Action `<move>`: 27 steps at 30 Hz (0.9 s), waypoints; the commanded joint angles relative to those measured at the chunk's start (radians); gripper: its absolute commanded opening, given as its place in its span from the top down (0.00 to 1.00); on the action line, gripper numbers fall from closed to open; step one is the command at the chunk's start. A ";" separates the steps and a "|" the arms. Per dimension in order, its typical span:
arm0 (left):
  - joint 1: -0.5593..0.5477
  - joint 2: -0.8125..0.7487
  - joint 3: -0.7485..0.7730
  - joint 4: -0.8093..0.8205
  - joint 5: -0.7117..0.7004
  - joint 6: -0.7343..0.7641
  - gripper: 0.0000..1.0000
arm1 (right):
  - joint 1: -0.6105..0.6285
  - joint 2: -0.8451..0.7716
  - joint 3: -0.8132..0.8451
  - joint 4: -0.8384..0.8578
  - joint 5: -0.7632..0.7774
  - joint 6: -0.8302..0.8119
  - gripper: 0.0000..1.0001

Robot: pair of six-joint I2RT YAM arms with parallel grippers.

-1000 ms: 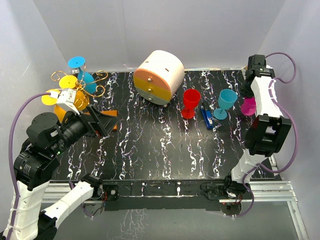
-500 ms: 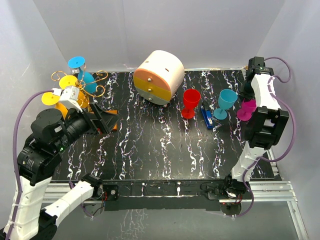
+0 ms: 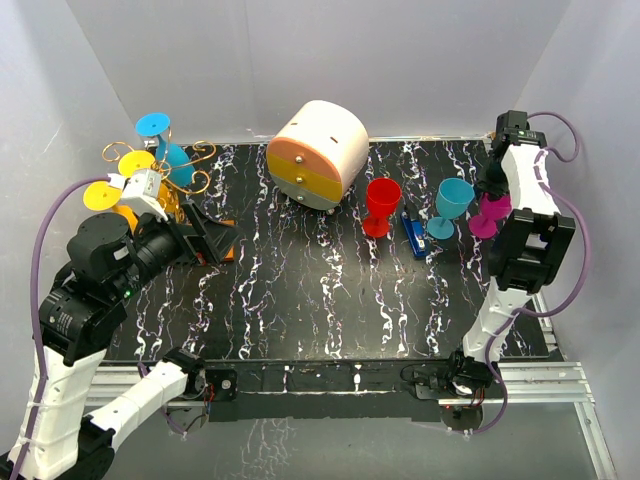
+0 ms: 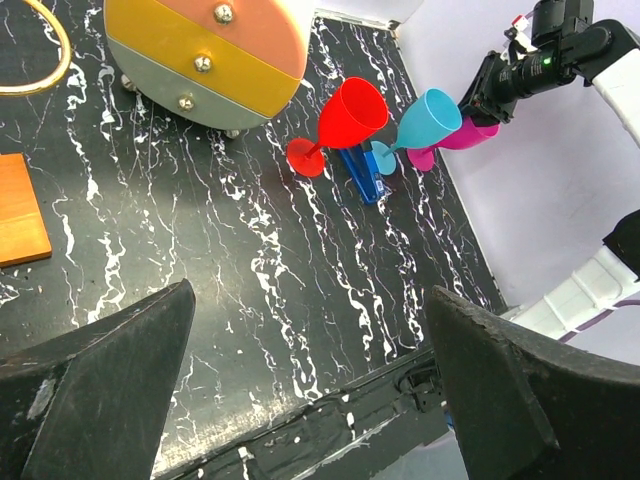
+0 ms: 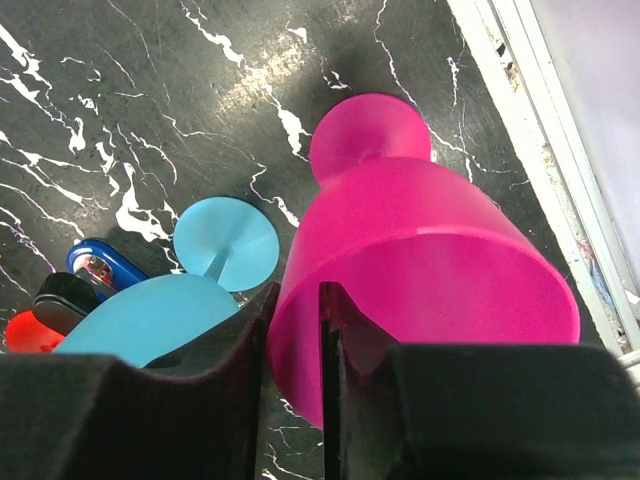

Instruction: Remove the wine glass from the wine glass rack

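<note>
The wine glass rack (image 3: 190, 170), gold wire on an orange base (image 4: 20, 210), stands at the far left. A blue glass (image 3: 165, 145) and two yellow glasses (image 3: 135, 163) hang on it. My left gripper (image 3: 205, 238) is open and empty beside the rack base; its fingers (image 4: 100, 390) stand wide apart over bare table. My right gripper (image 5: 293, 330) is opening around the rim wall of a magenta wine glass (image 5: 420, 250), one finger inside and one outside. The glass (image 3: 490, 215) is upright at the table's right edge, next to a teal glass (image 3: 452, 205).
A red glass (image 3: 381, 205) and a blue stapler-like object (image 3: 412, 232) stand left of the teal glass. A white-and-orange drawer box (image 3: 318, 153) sits at the back centre. The table's metal rail (image 5: 540, 130) runs just right of the magenta glass.
My right arm has carried the magenta glass a little left and lower, closer to the teal glass. My left arm has shifted slightly, its gripper still open.
</note>
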 commanded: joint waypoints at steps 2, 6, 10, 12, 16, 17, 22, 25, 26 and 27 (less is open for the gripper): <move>-0.005 0.008 0.036 0.005 -0.023 0.019 0.01 | -0.005 -0.014 0.083 -0.004 0.020 -0.014 0.71; -0.006 0.015 0.053 0.003 -0.020 0.004 0.01 | -0.005 -0.043 0.109 -0.012 0.037 -0.014 0.65; -0.006 0.021 0.060 0.014 0.001 -0.040 0.01 | -0.005 -0.090 0.115 -0.016 0.046 -0.015 0.63; -0.005 0.025 0.064 0.017 0.018 -0.069 0.01 | -0.004 -0.119 0.114 -0.014 0.038 -0.014 0.63; -0.006 0.059 0.103 -0.027 0.006 -0.076 0.01 | -0.005 -0.201 0.105 -0.011 0.021 -0.011 0.59; -0.006 0.072 0.128 -0.062 -0.021 -0.068 0.01 | -0.005 -0.222 0.099 -0.010 0.008 -0.008 0.59; -0.006 0.149 0.297 -0.214 -0.184 0.019 0.01 | 0.005 -0.377 0.048 0.049 -0.150 -0.002 0.52; -0.006 0.208 0.410 -0.290 -0.332 0.078 0.01 | 0.051 -0.476 -0.053 0.124 -0.338 0.006 0.49; -0.006 0.226 0.442 -0.309 -0.377 0.095 0.01 | 0.084 -0.500 -0.075 0.141 -0.360 0.001 0.48; -0.006 0.240 0.468 -0.324 -0.418 0.108 0.01 | 0.138 -0.519 -0.082 0.149 -0.354 -0.010 0.46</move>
